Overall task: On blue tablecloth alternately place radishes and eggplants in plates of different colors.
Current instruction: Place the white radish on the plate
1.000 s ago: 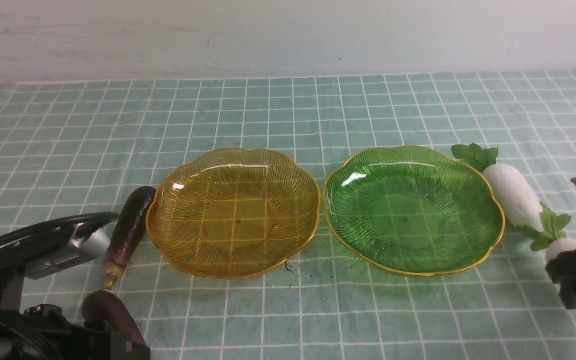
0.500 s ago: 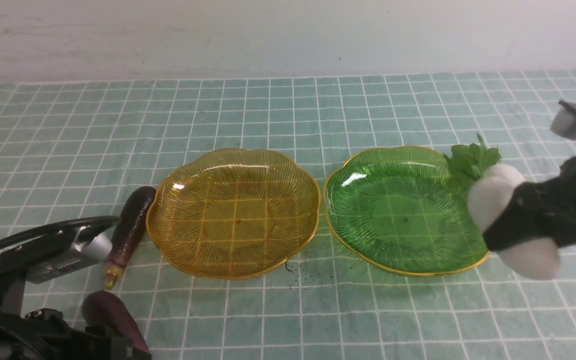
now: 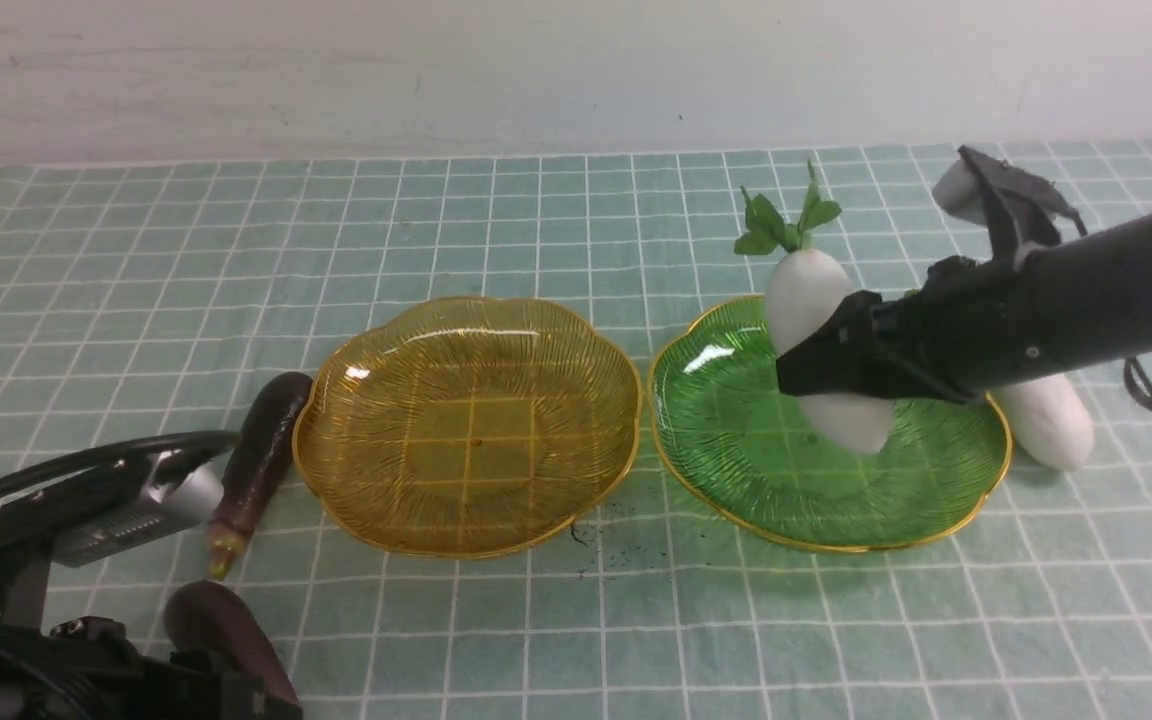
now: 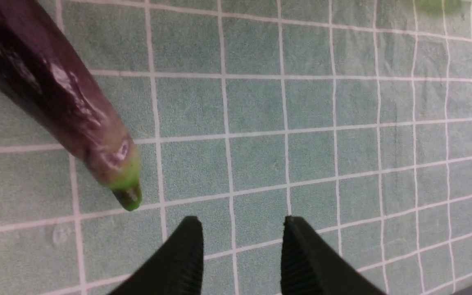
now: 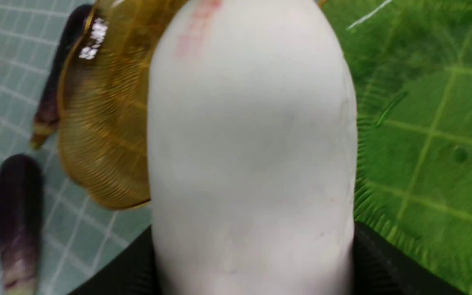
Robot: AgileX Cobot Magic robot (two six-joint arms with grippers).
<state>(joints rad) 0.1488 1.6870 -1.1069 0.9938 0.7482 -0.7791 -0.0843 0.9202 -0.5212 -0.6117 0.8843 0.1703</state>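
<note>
My right gripper (image 3: 829,368) is shut on a white radish (image 3: 804,292) and holds it above the green plate (image 3: 736,455), leaves pointing up and away. The wrist view shows that radish (image 5: 252,143) filling the space between both fingers (image 5: 383,262). A second radish (image 3: 1048,428) lies on the blue tablecloth (image 3: 536,200) at the green plate's right rim, partly behind the arm. The amber plate (image 3: 466,430) holds nothing. One eggplant (image 3: 261,455) lies by its left rim, another (image 3: 221,625) near my left arm. My left gripper (image 4: 241,221) hangs open over bare cloth beside an eggplant's (image 4: 55,94) stem end.
A white wall runs along the far edge of the cloth. A few dark specks (image 3: 601,525) lie on the cloth in front of the gap between the two plates. My left arm (image 3: 56,560) fills the near left corner.
My right gripper has lifted a radish from the cloth at the far right and carried it left, over the green plate. The left arm has not moved.
</note>
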